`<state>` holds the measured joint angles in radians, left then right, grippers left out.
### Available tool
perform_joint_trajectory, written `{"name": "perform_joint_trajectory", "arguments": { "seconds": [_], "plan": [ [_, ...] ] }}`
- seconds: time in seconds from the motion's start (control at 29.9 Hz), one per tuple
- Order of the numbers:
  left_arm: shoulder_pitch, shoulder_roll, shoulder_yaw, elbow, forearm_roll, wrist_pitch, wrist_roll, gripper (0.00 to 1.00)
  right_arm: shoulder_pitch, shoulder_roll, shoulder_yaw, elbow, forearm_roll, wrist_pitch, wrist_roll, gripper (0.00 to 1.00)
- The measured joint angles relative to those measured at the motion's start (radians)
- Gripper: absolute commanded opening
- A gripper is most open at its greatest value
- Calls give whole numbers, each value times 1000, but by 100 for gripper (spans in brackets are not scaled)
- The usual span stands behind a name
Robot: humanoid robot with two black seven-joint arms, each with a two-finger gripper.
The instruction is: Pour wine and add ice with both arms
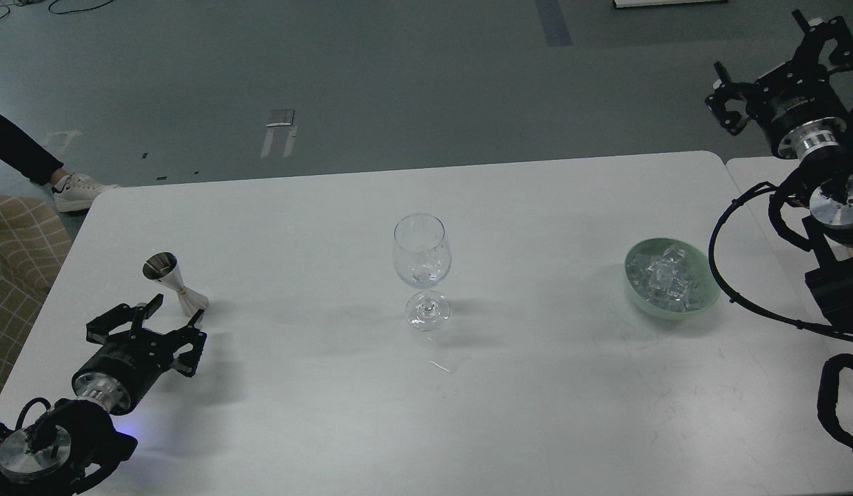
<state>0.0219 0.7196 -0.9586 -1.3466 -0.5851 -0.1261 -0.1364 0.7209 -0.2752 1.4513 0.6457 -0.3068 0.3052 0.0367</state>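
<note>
Now | left black claw gripper (pixel 166 319) spread, empty, just near-left of tilted steel cone jigger (pixel 173 283) | right gripper (pixel 778 55) spread, raised far-right of clear ice cubes (pixel 666 278) in green bowl (pixel 702 301)

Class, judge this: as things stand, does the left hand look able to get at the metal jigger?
Probably yes: the left hand is open, just short of the jigger, nothing between.
</note>
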Motion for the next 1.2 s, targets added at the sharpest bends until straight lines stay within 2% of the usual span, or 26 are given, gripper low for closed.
{"name": "perform_joint_trajectory", "arguments": {
  "seconds": [0.37,0.64,1.2],
  "plan": [
    [-62,-3,-5,56,-5,14,19,62,0,0,0,0,0,-1,-7,100],
    [-81,-53,-9,129,3,10,44,62,-7,-7,0,1,0,-1,-9,100],
    [-98,-72,-29,144,8,14,47,62,-8,-8,0,-1,-1,-1,-9,100]
  ]
}}
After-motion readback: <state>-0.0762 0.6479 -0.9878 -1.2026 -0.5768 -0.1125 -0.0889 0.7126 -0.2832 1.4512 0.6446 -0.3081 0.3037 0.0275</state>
